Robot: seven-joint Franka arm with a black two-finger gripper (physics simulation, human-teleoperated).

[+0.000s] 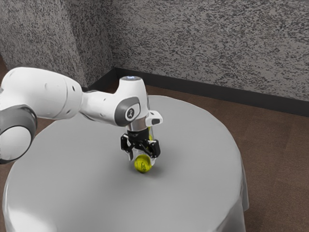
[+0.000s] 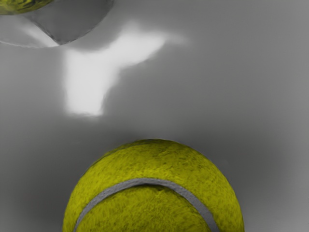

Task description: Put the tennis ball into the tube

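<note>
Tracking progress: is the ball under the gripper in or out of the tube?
Out: the wrist view shows bare tabletop between the ball and clear tube.

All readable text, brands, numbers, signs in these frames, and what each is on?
Nothing legible to quote.
Dark marking on the tennis ball, exterior view: too small to read.
Round emblem on the arm: too small to make out, no letters readable.

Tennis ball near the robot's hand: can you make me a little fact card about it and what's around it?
Ball: yellow tennis ball with a grey stripe
Ball's place: outside the tube
Tube: clear tube
Inside tube: another yellow ball
Gripper: black gripper, open, at the loose ball
Table: round, grey table
Job: not done yet
</note>
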